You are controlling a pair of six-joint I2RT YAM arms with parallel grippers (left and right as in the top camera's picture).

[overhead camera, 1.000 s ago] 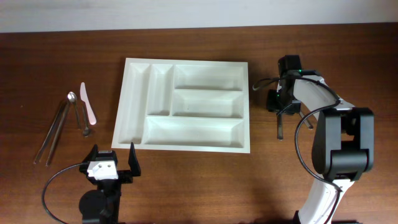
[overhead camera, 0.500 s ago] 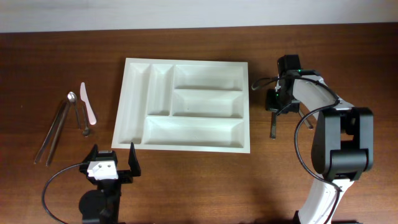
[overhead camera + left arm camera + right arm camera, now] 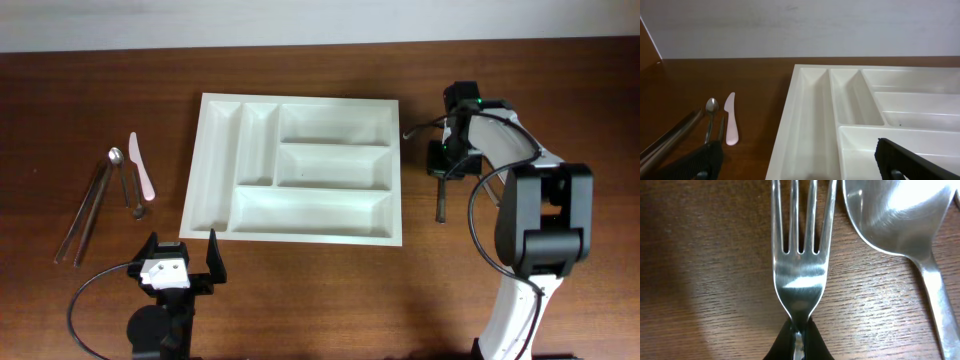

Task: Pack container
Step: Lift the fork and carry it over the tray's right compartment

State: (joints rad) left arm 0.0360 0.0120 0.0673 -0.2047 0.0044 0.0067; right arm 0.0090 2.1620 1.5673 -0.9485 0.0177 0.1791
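Dark brown wood-grain table is filling every view, with a pale wall running along its far edge. At far left, metal tongs are lying at a slant, and the left wrist frame is cutting off their near ends. Just beside them a small spoon and a pale knife are lying, with a darker utensil between them that I am unable to identify.

My left gripper is sitting near the front edge, apart from that cutlery, its jaws spread wide and gripping nothing. Its own camera is showing only two dark fingertips at the bottom corners.

The container is lying flat at mid-table, with two narrow upright compartments on its left and three long horizontal ones on its right, all showing bare white floor. Its right part is running out of the left wrist frame. I am finding no lettering legible on tray or cutlery.

To its right, apart from the rim, my right gripper is pinching a fork at the neck, jaws closed tight on it. The tines are pointing away from the fingers. A large spoon is lying just beside them, cropped by the frame.

From overhead only the fork's handle is showing below the gripper, and I cannot make out the large spoon there. I cannot tell whether the fork is touching the wood.
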